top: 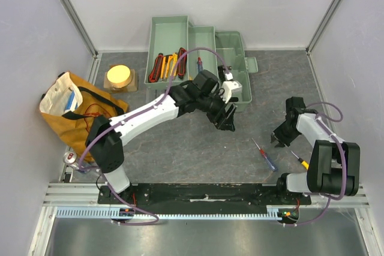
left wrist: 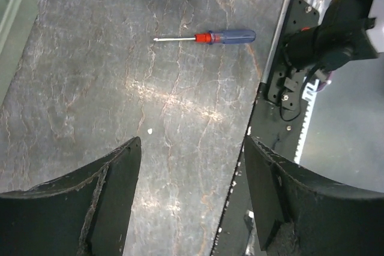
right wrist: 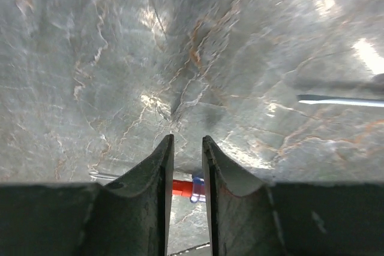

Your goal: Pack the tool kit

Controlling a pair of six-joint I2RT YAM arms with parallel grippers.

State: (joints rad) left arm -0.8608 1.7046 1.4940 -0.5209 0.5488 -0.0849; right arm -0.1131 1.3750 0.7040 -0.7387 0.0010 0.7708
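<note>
The pale green plastic toolbox (top: 231, 49) sat at the top middle of the overhead view, on the dark grey table (top: 180, 148) that looked like smooth stone with thin pale cracks. The box was open and spread into three long boxy parts, side by side. The left part held a small bunch of tools with red and yellow handles (top: 166, 67), too close together to count. The middle part held one thin tool with a blue handle (top: 199, 64). Two screwdrivers lay on the table at the lower right. One was a screwdriver with a red neck, a clear blue handle and a shiny metal rod (top: 264, 154) (left wrist: 207, 38). The other was a screwdriver with a yellow and black handle (top: 300, 160), just beside the right arm. The left gripper (top: 227, 119) (left wrist: 192, 148) hung over the middle of the table with its two black, rough-edged fingers (left wrist: 114, 196) spread wide and nothing between them. The right gripper (top: 279, 139) (right wrist: 187, 138) was at the right, near the screwdrivers, with its curved fingers (right wrist: 150, 178) almost together. Only a thin gap was left, and it held nothing. At the left lay one floppy yellow-orange cloth bag (top: 72, 109), and above it one round yellow disc (top: 120, 75).
</note>
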